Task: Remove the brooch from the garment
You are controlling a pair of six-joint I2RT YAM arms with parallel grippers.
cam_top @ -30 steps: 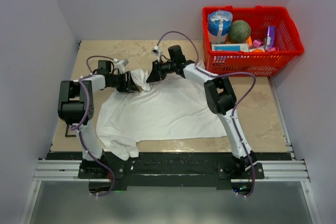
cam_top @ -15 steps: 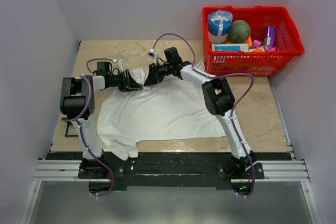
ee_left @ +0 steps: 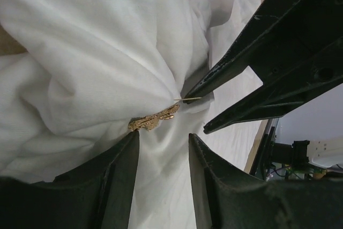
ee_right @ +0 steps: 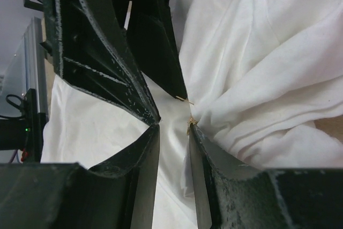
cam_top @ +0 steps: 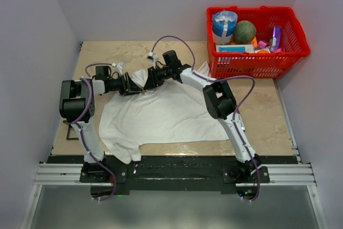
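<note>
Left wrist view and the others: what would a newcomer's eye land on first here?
First, the gold brooch pinned in the bunched white shirt, with the left gripper and right gripper pointing at it from opposite sides. From above, the red basket of odds and ends at the far right corner of the table stands out.

My left fingers [ee_left: 115,181] and right fingers [ee_right: 134,186] are matt black, with pale scuffs along their edges. The shirt [cam_top: 166,111] they meet on is plain white, greyer in its folds. The brooch [ee_left: 154,120] pinned on the shirt is orange-gold. The worktop [cam_top: 268,116] under the shirt is mottled beige. Beyond the shirt, the basket [cam_top: 252,63] is bright red, with a dull green ball [cam_top: 244,31] inside.
</note>
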